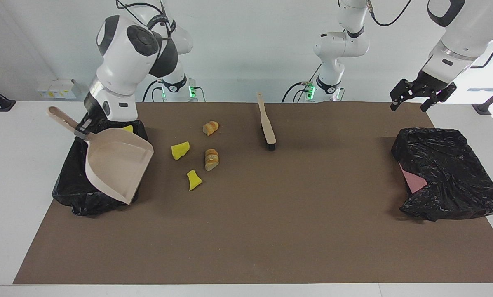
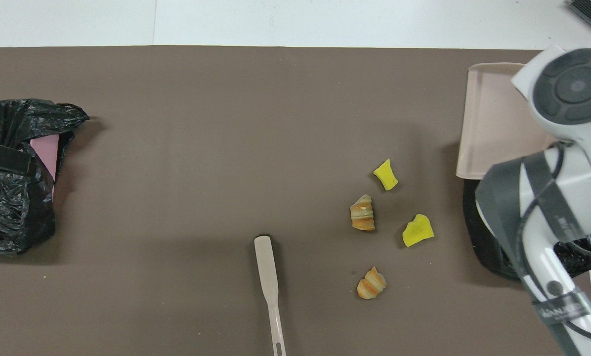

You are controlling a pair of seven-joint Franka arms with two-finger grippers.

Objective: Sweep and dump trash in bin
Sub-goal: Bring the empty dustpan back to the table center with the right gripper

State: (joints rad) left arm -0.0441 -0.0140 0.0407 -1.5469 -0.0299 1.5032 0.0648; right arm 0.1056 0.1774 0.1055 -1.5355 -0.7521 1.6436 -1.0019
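Your right hand (image 1: 83,130) is clamped on the dustpan (image 1: 116,163) handle, holding the pan over the bin (image 1: 71,194) at the right arm's end of the worktop. Your left hand (image 1: 416,95) hangs with fingers spread and nothing in it, above the other black bag (image 1: 448,173). Four scraps of trash (image 1: 193,180) lie loose between the bin and the brush (image 1: 267,123). They look light, soft and springy, likely to roll or bounce, so take the brush by its stiff handle and sweep gently.
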